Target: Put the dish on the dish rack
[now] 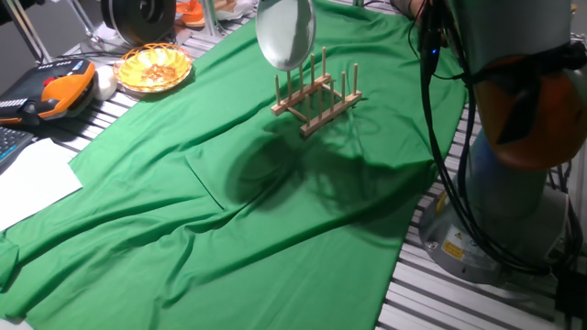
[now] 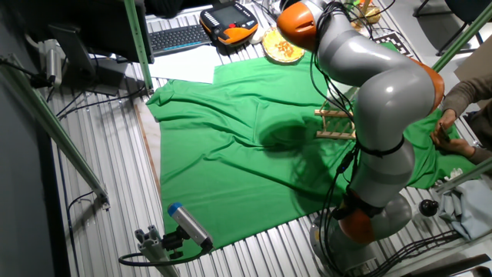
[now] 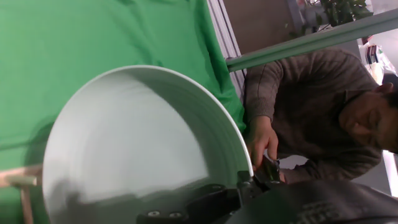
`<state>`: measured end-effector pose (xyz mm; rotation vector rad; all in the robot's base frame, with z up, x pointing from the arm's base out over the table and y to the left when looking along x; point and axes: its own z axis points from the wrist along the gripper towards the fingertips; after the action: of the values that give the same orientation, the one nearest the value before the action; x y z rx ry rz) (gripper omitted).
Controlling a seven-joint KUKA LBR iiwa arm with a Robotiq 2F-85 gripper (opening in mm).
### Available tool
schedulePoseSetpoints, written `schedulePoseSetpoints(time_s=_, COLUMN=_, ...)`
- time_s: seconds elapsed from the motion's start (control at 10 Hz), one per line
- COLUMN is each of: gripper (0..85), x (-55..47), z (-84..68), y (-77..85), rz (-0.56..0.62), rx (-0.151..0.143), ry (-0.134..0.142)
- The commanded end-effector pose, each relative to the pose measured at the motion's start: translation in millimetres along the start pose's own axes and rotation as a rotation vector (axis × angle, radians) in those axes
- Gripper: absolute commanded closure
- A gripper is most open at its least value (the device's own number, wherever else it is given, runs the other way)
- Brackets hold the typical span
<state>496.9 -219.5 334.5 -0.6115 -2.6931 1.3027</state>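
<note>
The white dish (image 1: pixel 286 32) hangs tilted on edge in the air, just above and behind the left end of the wooden dish rack (image 1: pixel 316 96), which stands on the green cloth. In the hand view the dish (image 3: pixel 143 143) fills about a third of the frame. My gripper (image 3: pixel 193 208) is shut on its upper rim, with one dark finger (image 3: pixel 211 200) lying over the rim. A rail end of the rack (image 3: pixel 18 182) shows at the bottom left. In the other fixed view the arm hides the gripper and most of the dish; the rack (image 2: pixel 336 123) shows.
An orange-yellow basket bowl of food (image 1: pixel 154 67) and a teach pendant (image 1: pixel 55 92) lie at the far left. White paper (image 1: pixel 32 179) lies beside the cloth (image 1: pixel 229 211). The arm's base and cables (image 1: pixel 514 183) stand right. A person (image 3: pixel 311 106) sits beyond the table edge.
</note>
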Motion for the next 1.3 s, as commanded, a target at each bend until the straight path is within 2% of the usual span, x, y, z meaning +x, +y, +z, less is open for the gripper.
schedulePoseSetpoints(time_s=0.0, gripper=85.0, x=0.0, z=-0.2, y=0.3, rz=-0.003, rx=0.01, ry=-0.008)
schedulePoseSetpoints(time_s=0.1, gripper=85.0, x=0.0, z=-0.2, y=0.3, rz=0.011, rx=0.012, ry=-0.02)
schedulePoseSetpoints(time_s=0.2, gripper=85.0, x=0.0, z=-0.2, y=0.3, rz=0.017, rx=0.013, ry=-0.018)
schedulePoseSetpoints(time_s=0.5, gripper=85.0, x=0.0, z=-0.2, y=0.3, rz=0.029, rx=0.012, ry=0.003)
schedulePoseSetpoints(time_s=0.8, gripper=85.0, x=12.8, z=0.5, y=12.9, rz=0.047, rx=0.017, ry=0.011)
schedulePoseSetpoints(time_s=1.0, gripper=85.0, x=14.7, z=1.5, y=14.9, rz=0.044, rx=0.018, ry=0.01)
schedulePoseSetpoints(time_s=1.2, gripper=85.0, x=12.8, z=0.7, y=15.1, rz=0.032, rx=-0.001, ry=0.019)
